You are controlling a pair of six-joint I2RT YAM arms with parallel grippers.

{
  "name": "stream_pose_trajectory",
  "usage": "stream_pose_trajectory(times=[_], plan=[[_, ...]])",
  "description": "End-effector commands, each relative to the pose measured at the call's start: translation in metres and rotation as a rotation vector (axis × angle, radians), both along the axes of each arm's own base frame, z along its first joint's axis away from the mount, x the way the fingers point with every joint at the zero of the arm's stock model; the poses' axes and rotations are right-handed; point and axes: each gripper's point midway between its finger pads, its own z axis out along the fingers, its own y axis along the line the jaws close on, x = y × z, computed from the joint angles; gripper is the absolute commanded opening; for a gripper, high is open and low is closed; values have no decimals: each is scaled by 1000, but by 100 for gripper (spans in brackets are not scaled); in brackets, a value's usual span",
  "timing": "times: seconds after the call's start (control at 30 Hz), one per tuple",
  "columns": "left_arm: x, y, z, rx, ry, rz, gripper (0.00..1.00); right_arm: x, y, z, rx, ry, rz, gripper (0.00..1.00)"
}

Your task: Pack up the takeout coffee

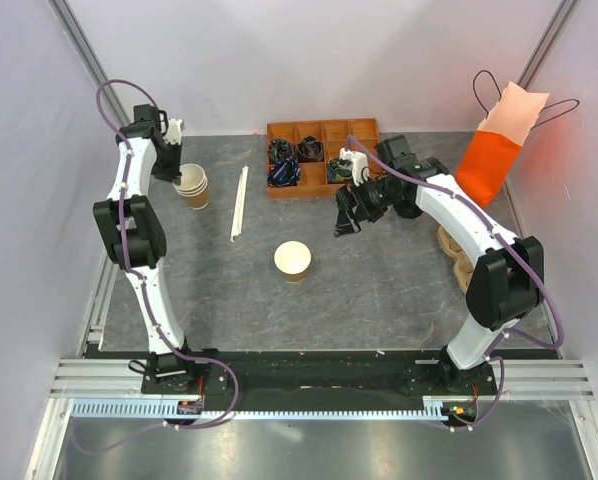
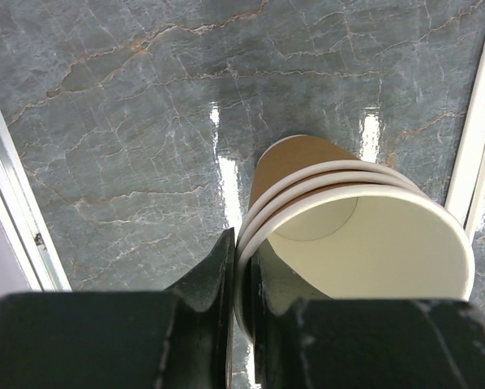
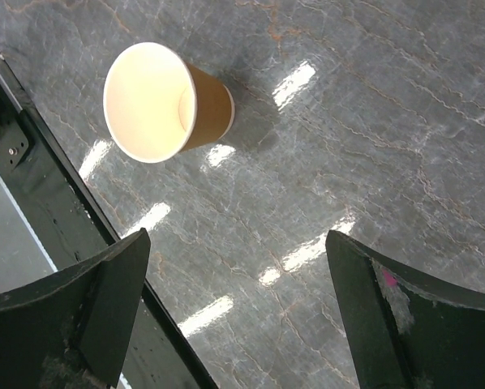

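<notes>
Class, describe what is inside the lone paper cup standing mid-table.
The lone cup is open, with no lid: only its pale inner wall and bare bottom show in the right wrist view, so it looks empty. The table patch beneath it is covered.

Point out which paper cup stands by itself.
The lidless cup in the centre, standing alone; the other cups are nested in a stack at the far left.

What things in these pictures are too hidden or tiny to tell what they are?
Top view: dark things in the tray are too small to name.
Top view: a brown thing sits mostly hidden under the right arm.
Top view: the orange bag shows nothing of its inside.
Left wrist view: the left gripper hides the near rim of the cup stack.
</notes>
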Motion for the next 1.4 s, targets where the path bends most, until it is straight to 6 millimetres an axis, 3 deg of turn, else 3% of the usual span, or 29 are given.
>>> stream_pose_trajectory(times=[0.0, 0.07, 0.17, 0.33, 0.37, 0.43, 0.47, 0.53, 0.57, 0.6, 0.63, 0.67, 0.73, 0.8, 0.87, 0.9, 0.93, 1.0, 1.2, 1.37], plan=[[9, 2, 19, 1, -40, 21, 28, 2, 14, 12, -20, -68, 53, 98], [7, 0, 25, -8, -43, 17, 43, 1, 17, 11, -33, -75, 64, 98], [7, -4, 45, -23, -73, 2, 57, -3, 27, 10, -51, -90, 91, 98], [0, -7, 87, -36, -137, -4, 64, -13, 49, 4, -75, -94, 150, 94], [-5, -12, 108, -58, -173, -15, 67, -13, 51, 1, -88, -94, 154, 93], [-13, -20, 130, -92, -210, -34, 70, -20, 61, -3, -102, -98, 182, 89], [-25, -32, 155, -133, -255, -70, 72, -20, 64, -9, -118, -94, 187, 88], [-40, -46, 178, -176, -292, -123, 78, -24, 73, -13, -136, -101, 208, 82], [-50, -57, 181, -224, -292, -160, 90, -23, 76, -20, -156, -94, 198, 76], [-65, -65, 204, -235, -337, -182, 90, -21, 80, -23, -171, -110, 192, 74], [-75, -73, 202, -271, -326, -204, 91, -19, 82, -30, -182, -97, 181, 72], [-89, -79, 218, -283, -359, -215, 91, -17, 86, -32, -186, -99, 179, 70], [-107, -93, 211, -356, -328, -242, 91, -9, 93, -38, -198, -106, 162, 66], [-123, -100, 223, -377, -368, -247, 91, -5, 99, -41, -198, -107, 150, 62], [-135, -104, 210, -399, -344, -232, 92, -4, 103, -52, -210, -87, 153, 56], [-140, -105, 221, -387, -397, -240, 92, -3, 105, -52, -211, -84, 150, 53], [-146, -107, 207, -401, -372, -239, 96, -3, 106, -54, -214, -78, 150, 51], [-152, -110, 209, -392, -413, -275, 100, -2, 106, -58, -220, -71, 147, 40], [-162, -112, 229, -330, -557, -345, 100, 4, 89, -48, -298, -121, 125, 3], [-166, -124, 226, -365, -528, -414, 100, 3, 63, -42, -362, -152, 112, 0]])
